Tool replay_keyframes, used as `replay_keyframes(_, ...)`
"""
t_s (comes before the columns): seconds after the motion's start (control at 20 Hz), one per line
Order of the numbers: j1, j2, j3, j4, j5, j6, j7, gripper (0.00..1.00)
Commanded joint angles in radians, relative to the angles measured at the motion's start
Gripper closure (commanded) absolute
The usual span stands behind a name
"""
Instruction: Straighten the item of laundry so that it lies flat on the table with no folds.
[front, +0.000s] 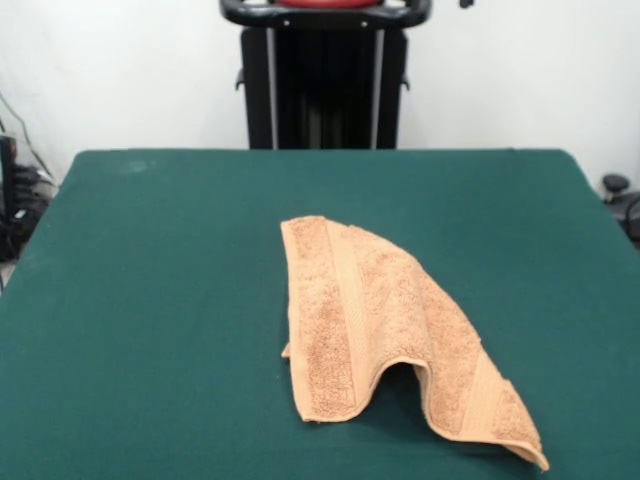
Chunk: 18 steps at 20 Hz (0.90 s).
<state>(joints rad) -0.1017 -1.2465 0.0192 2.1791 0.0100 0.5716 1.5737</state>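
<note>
1. I see the towel (385, 325) lying crumpled on the green desk (150, 300), near its front edge.
2. Its front hem arches up off the cloth.
3. The black pedestal (325, 85) stands behind the desk.

The orange-tan towel (385, 320) lies crumpled on the green table (150, 300) — folded over, humped near its front edge, woven band showing.
</note>
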Motion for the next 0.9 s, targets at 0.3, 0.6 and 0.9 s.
replay_keyframes(0.3, 0.003, 0.022, 0.091, 0.062, 0.025, 0.053, 0.029, 0.0)
replay_keyframes(0.6, 0.003, 0.022, 0.091, 0.062, 0.025, 0.053, 0.029, 1.0)
replay_keyframes(0.9, 0.003, 0.022, 0.091, 0.062, 0.025, 0.053, 0.029, 1.0)
